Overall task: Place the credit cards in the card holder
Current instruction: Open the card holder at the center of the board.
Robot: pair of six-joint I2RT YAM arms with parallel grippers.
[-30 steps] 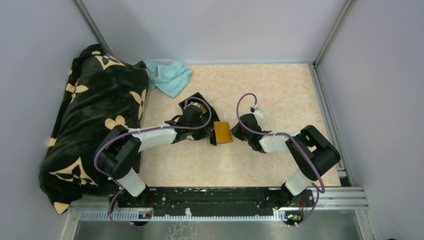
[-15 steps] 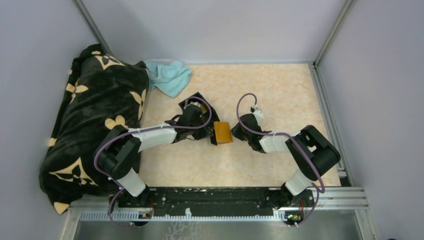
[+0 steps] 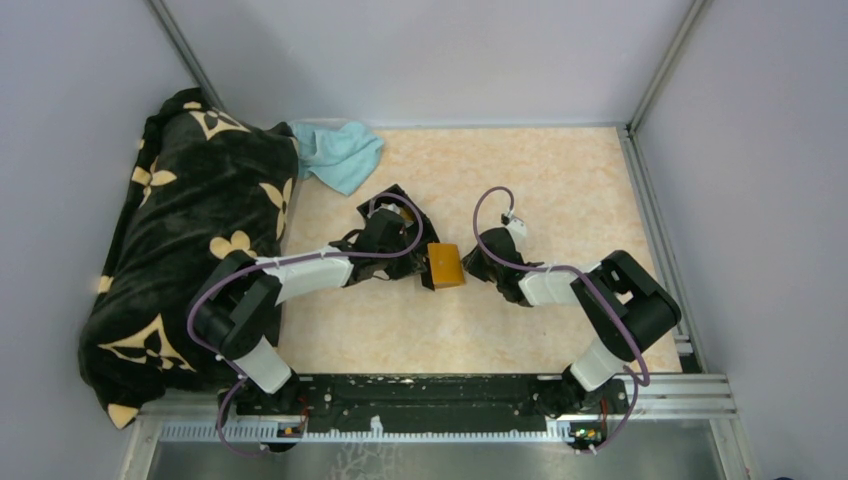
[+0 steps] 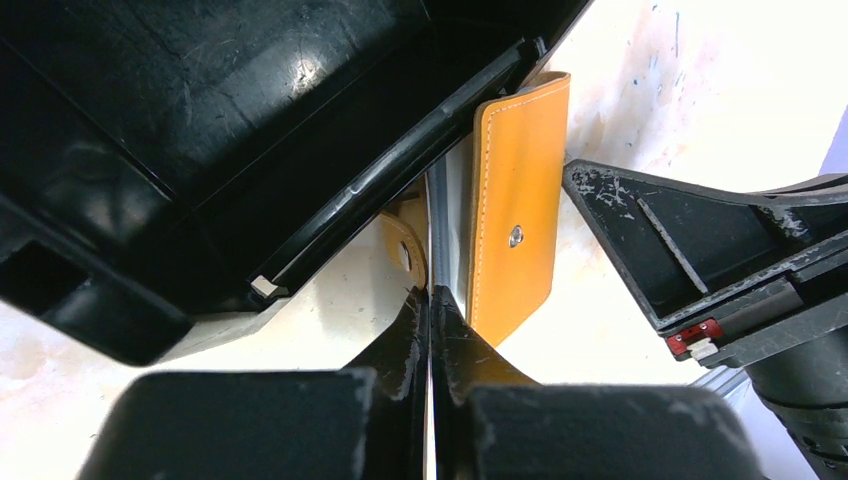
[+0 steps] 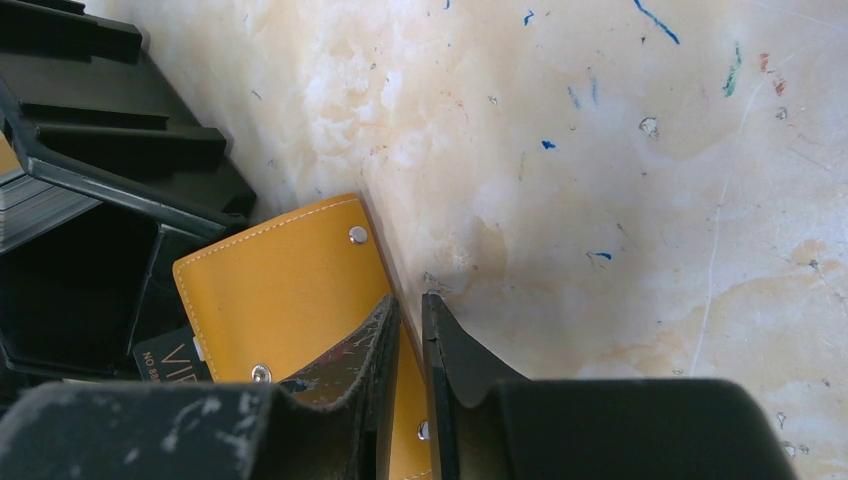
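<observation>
- The right gripper (image 5: 405, 308) is grasping one flap of the orange card holder (image 5: 285, 285). The holder is sitting on the marbled table (image 5: 620, 200) between the two arms, with its far corner touching the black tray (image 4: 200, 100). Only a narrow margin of leather is lying between those jaws, so a pull could be slipping the flap free and letting the holder fold shut.
- The left gripper (image 4: 430, 297) is clenching its jaws fully. A thin pale strip (image 4: 447, 235), probably a credit card seen edge-on, is running into the tips. I cannot tell whether it is truly pinched. If it is, so slight a hold is risking the card twisting or dropping.
- That strip is sitting just beside the leather, not clearly inside a slot. A push off-line could be jamming it against the stitching or sliding it behind the holder.
- The tray wall is crowding the left fingers, so any advance is risking a shove to the tray.
- A dark card (image 5: 168, 352) is sticking out from inside the holder, and dragging the holder could be carrying it along.
</observation>
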